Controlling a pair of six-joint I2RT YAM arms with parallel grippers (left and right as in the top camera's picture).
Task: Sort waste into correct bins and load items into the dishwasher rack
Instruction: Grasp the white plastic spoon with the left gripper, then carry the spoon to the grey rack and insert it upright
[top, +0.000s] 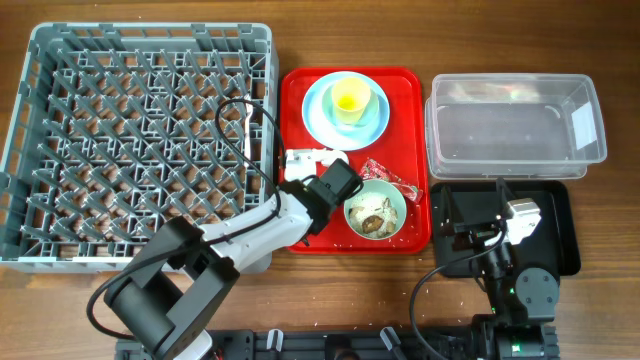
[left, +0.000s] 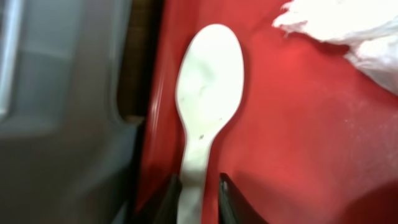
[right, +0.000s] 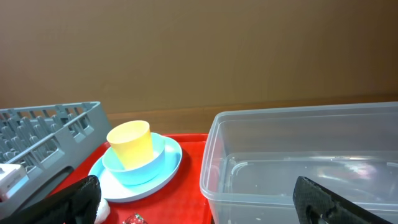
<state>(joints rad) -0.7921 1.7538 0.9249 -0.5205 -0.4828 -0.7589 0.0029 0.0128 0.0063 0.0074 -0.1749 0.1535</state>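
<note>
- Where the flat red tray (top: 410, 100) lies just beside the dishwasher rack (top: 30, 150), the left gripper (left: 199, 186) has its fingers slightly open around the handle of the white plastic spoon (left: 208, 93).
- The spoon lies flat along the tray's left rim, with its bowl end pointing away from the fingers.
- A crumpled white tissue (left: 336, 25) lies on the tray beyond the spoon, apart from it.
- The grey rack takes up the left half of the desk (top: 330, 30), and the red tray sits mid-desk.
- At the tray's far end, a yellow cup (right: 130, 143) stands inside a light blue bowl (right: 140, 171), which rests on a light blue plate (right: 118, 186).
- At the tray's near right corner, a pale green bowl (top: 400, 205) holds beige food scraps (top: 372, 218).
- A shiny red wrapper (top: 385, 175) lies just beyond the green bowl.
- A clear plastic tub (top: 510, 80) stands at the desk's far right corner.
- A black tray (top: 565, 225) lies just in front of the tub, towards the near right corner.
- The right gripper (right: 208, 208) hovers over the black tray with its fingers spread wide, holding nothing.
</note>
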